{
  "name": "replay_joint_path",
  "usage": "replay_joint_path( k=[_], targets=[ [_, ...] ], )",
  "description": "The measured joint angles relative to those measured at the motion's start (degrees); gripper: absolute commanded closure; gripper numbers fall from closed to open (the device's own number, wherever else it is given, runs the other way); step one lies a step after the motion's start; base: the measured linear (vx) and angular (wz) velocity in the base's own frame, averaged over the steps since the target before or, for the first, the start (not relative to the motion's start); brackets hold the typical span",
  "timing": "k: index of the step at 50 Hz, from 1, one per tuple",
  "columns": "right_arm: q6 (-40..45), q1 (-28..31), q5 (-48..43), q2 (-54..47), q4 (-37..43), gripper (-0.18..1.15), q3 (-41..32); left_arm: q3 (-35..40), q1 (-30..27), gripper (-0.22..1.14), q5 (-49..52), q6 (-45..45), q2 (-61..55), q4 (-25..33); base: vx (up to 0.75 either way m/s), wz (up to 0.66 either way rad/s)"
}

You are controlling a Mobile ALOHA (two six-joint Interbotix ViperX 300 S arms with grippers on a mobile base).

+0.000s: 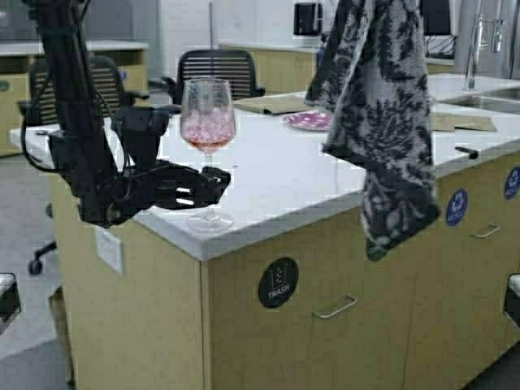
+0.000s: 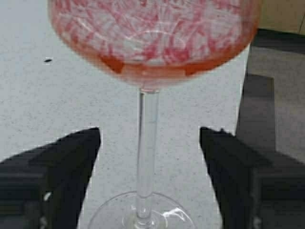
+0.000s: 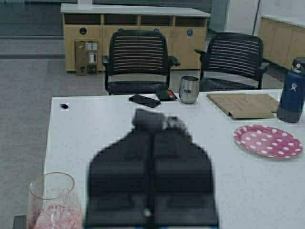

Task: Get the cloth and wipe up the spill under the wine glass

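The left gripper (image 2: 150,167) stands open with its fingers (image 2: 71,162) either side of the wine glass (image 1: 208,130) stem, not yet touching it; the glass sits near the corner of the white counter (image 1: 284,175), at about 9 o'clock from the hanging cloth (image 1: 382,114). The right gripper (image 3: 152,162) is clamped on the cloth, holding it high at roughly 1 o'clock in the high view. The step in hand looks like securing the glass; next, closing on the stem, lifting, then bringing the cloth beneath it.
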State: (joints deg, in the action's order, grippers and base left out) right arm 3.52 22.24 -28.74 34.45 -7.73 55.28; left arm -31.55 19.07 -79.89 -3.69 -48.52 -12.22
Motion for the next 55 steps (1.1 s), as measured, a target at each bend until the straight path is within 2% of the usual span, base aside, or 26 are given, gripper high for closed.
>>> replay_joint_path(
  k=[15, 20, 25, 34, 39, 46, 55],
  targets=[
    [0.09, 0.09, -0.09, 0.00, 0.00, 0.92, 0.00, 3.52, 0.18, -0.05, 2.02, -0.70, -1.58, 0.09, 0.03, -0.04],
    [0.00, 0.09, -0.09, 0.00, 0.09, 0.92, 0.00, 3.87, 0.18, -0.01, 2.20, -0.88, -1.58, 0.00, 0.03, -0.04],
    [0.00, 0.09, -0.35, -0.62, 0.00, 0.92, 0.00, 3.87, 0.18, 0.13, 2.37, -1.14, -1.67, 0.00, 0.03, -0.03],
    [0.35, 0.00, -1.49, -4.92, 0.88, 0.92, -1.58, 3.78, 0.18, 0.52, 2.46, -2.72, -1.67, 0.09, 0.02, -0.02],
    [0.88, 0.00, -2.02, -8.53, 2.81, 0.92, -3.69, 3.78, 0.18, 0.67, 2.46, -2.99, -1.49, -0.09, 0.02, -0.01],
    [0.97, 0.09, -3.34, -14.06, 6.06, 0.92, -9.14, 3.43, 0.18, 0.77, 2.55, -3.52, -0.26, -0.26, 0.01, -0.01],
    [0.97, 0.09, -4.13, -23.03, 6.94, 0.92, -19.86, 3.16, 0.26, 0.78, 5.45, -3.69, 5.10, -0.35, 0.00, -0.01]
  ],
)
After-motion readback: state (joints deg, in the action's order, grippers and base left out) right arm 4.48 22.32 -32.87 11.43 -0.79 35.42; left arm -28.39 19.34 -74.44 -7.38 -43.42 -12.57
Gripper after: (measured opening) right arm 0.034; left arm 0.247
